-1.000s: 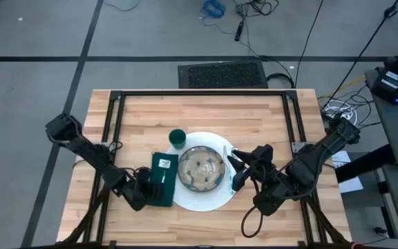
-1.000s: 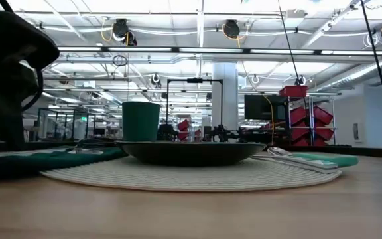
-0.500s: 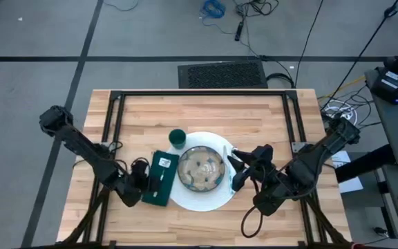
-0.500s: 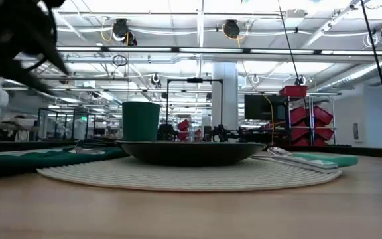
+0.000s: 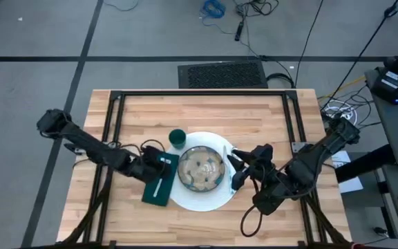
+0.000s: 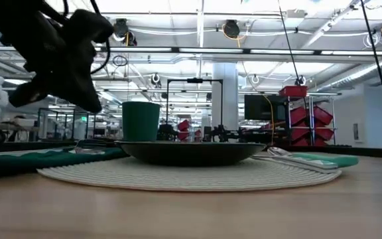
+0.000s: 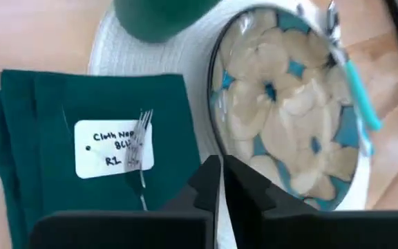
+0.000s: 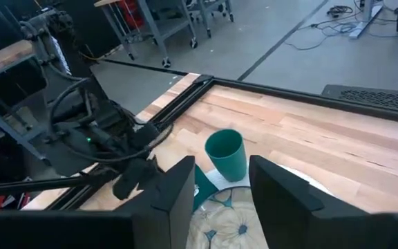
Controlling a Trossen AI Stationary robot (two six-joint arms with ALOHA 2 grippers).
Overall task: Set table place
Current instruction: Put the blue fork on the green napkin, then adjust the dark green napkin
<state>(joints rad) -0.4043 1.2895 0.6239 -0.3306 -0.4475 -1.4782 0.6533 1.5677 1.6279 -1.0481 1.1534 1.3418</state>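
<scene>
hovering above the table (image 5: pixel 268 114), left fingers (image 7: pixel 209 181) pressed together

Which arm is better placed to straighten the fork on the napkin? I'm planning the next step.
Probably the left. The left gripper hovers shut right over the green napkin, where the fork lies. The right gripper, open, sits on the far side of the plate.

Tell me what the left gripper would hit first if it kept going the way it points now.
Probably the patterned plate. The left gripper, fingers shut, hangs above the green napkin beside the fork, aimed toward the plate's near rim. Its height is unclear, so it might pass over.
</scene>
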